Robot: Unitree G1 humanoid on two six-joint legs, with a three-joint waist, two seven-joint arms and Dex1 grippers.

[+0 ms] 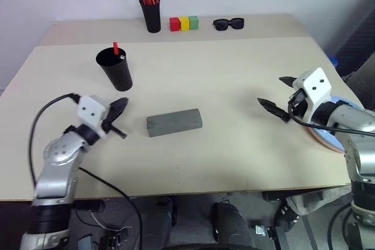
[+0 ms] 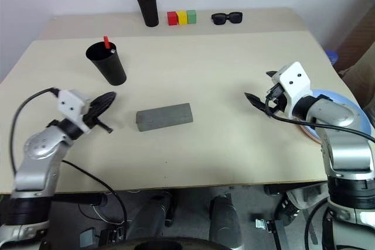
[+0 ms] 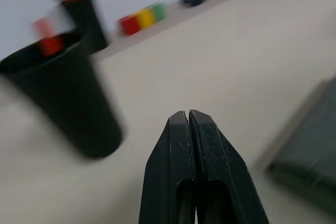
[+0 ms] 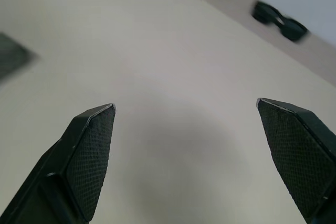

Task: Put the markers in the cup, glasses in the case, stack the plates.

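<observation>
**Operator:** Plates point(image 2: 351, 122) first: light blue on top with a salmon-pink rim showing beneath, so I judge them stacked, at the table's right edge, partly hidden behind my right arm. Right gripper point(image 1: 275, 94) hangs above bare table with its jaws spread wide, nothing between them.

**Spotter:** And your left?

**Operator:** Left gripper point(image 1: 119, 109) is pinched shut on nothing; in the wrist view the two fingers point(image 3: 186, 177) sit flush together. It's near the foot of the cup point(image 1: 115, 68), just apart from it.

**Spotter:** What's in the cup?

**Operator:** A red marker point(image 1: 116, 47) pokes above the rim. The white one I can't pick out from here; it may be deeper inside. The case point(image 1: 174, 122) lies lid down mid-table, between my two grippers. No wire glasses on the table, so I'd guess they're inside, but I can't tell.

**Spotter:** So which step is this?

**Operator:** To me, the tail end. If anything's left, it's checking the stack sits square, which calls for swinging the right gripper back over the plates.

**Spotter:** Back row?

**Operator:** Pen holder point(image 1: 151, 14) with its orange-tipped pens, coloured blocks point(image 1: 184, 23), sunglasses point(image 1: 228, 24). Not mine to touch.
</observation>
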